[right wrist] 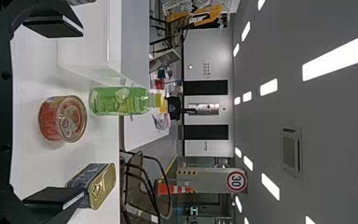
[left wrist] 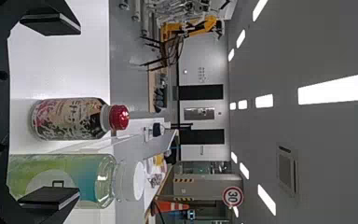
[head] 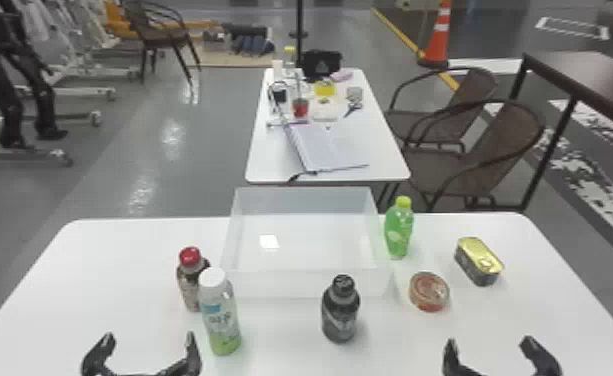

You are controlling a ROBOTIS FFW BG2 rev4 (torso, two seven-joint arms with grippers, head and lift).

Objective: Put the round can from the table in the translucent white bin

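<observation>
The round can (head: 429, 291), orange-red with a ring-pull lid, stands on the table right of the translucent white bin (head: 310, 284). My right gripper (head: 490, 345) is open at the front edge, nearer than the can and a little to its right. In the right wrist view the round can (right wrist: 62, 119) lies beyond and between the spread fingers of the right gripper (right wrist: 53, 114), untouched; the bin wall (right wrist: 81, 51) shows too. My left gripper (head: 145, 350) stands open at the front left. In the left wrist view, two bottles are before the left gripper (left wrist: 51, 112).
A green bottle (head: 398, 227) stands by the bin's right side, and a gold-lidded rectangular can (head: 478, 261) right of the round can. A dark bottle (head: 340, 310) is in front of the bin. White-capped (head: 220, 315) and red-capped (head: 190, 280) bottles stand at the left.
</observation>
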